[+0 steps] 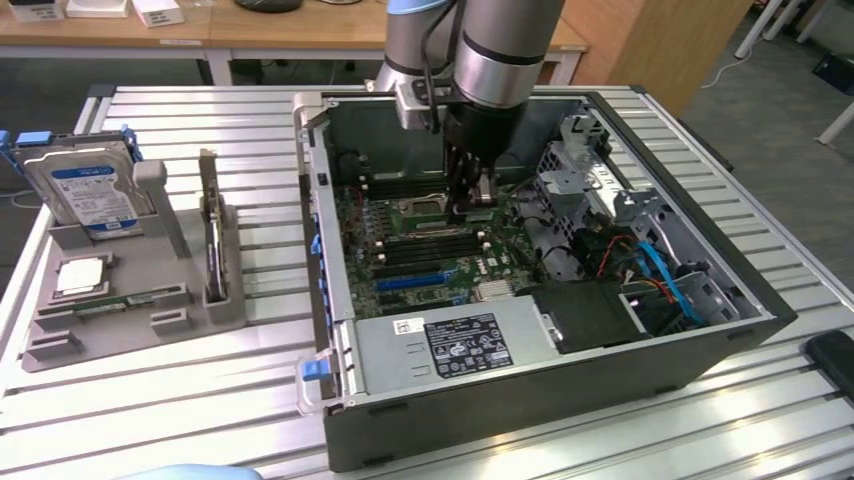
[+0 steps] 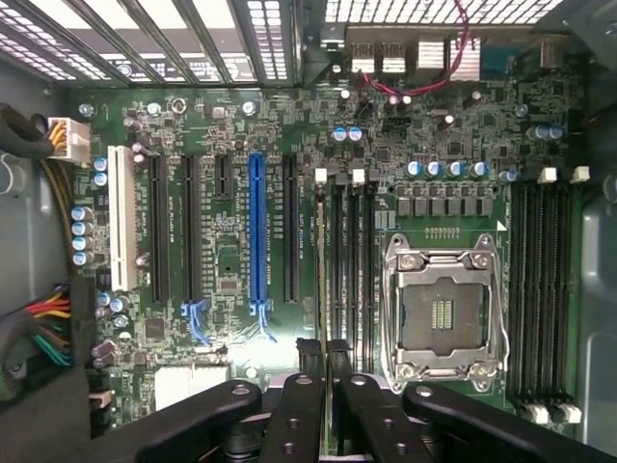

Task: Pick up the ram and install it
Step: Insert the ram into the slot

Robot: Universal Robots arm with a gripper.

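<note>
Step in hand: install; pick-up looks done. My gripper (image 1: 470, 205) is down inside computer case (image 1: 534, 400). Pincer narrow, clamped on ram (image 2: 322, 280), stick edge-on between fingers (image 2: 307, 386). Ram lies along 1 of memory slots (image 2: 352, 270) beside empty CPU socket (image 2: 442, 309); can't tell if seated. My read: seating needs stick square in slot, straight press, end latches (image 2: 320, 176) free.

Robotics lab: slatted aluminium workbench (image 1: 200, 130), opened computer case (image 1: 534, 400), wooden desks (image 1: 267, 35) behind
</note>
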